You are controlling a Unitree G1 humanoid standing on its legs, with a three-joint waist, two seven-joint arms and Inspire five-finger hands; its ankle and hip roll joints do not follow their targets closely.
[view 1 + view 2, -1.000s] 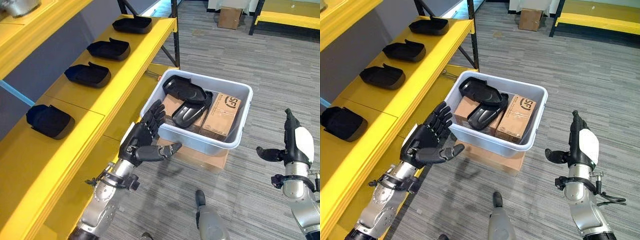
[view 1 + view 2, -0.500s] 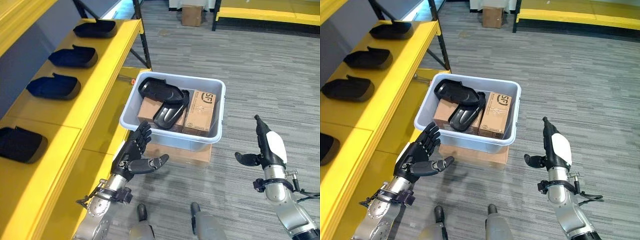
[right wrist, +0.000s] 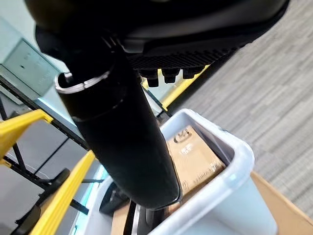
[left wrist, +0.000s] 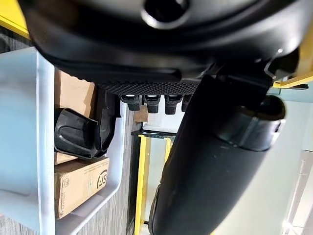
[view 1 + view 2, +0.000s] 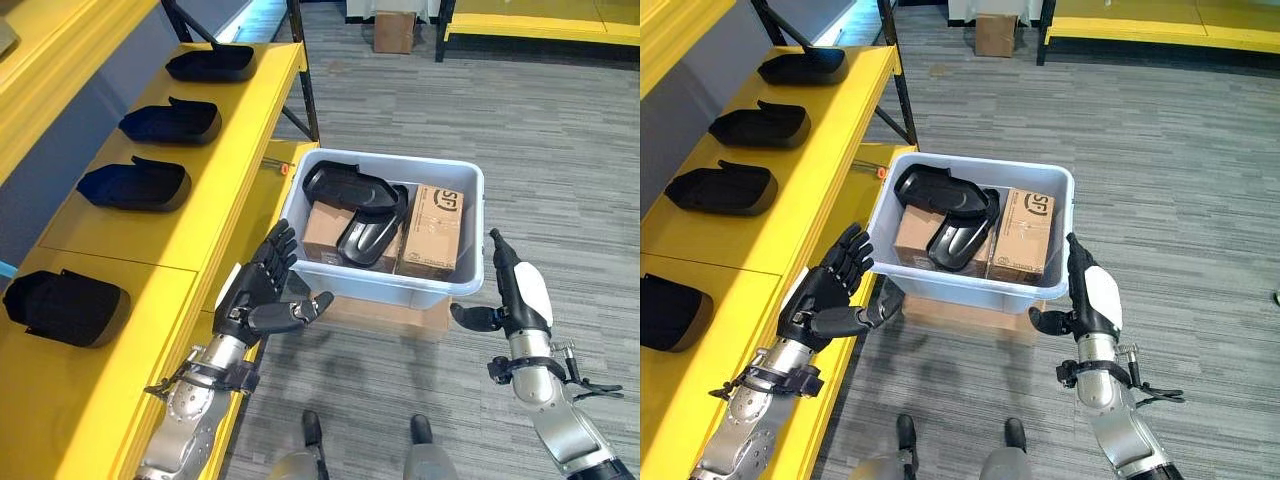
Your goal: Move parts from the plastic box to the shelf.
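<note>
A pale grey plastic box [image 5: 470, 200] stands on a flat cardboard box on the floor. Inside it lie two black moulded parts [image 5: 352, 187] on top of brown cartons [image 5: 435, 232]. Several more black parts [image 5: 136, 186] sit in a row on the yellow shelf [image 5: 200, 215] to the left. My left hand [image 5: 262, 300] hovers open beside the box's near left corner, empty. My right hand [image 5: 512, 298] is open and empty by the box's near right corner. The left wrist view shows the box [image 4: 29, 147] and a part [image 4: 78, 137] past straight fingers.
Black shelf uprights [image 5: 305, 75] rise behind the box. A cardboard box [image 5: 392, 30] sits on the floor far back, beside another low yellow rack [image 5: 540, 25]. Grey carpet floor [image 5: 560, 150] lies open to the right of the box.
The whole picture has shifted, so the camera moved. My right hand now stands nearer the box's near right corner. The left hand stays open by the left corner.
</note>
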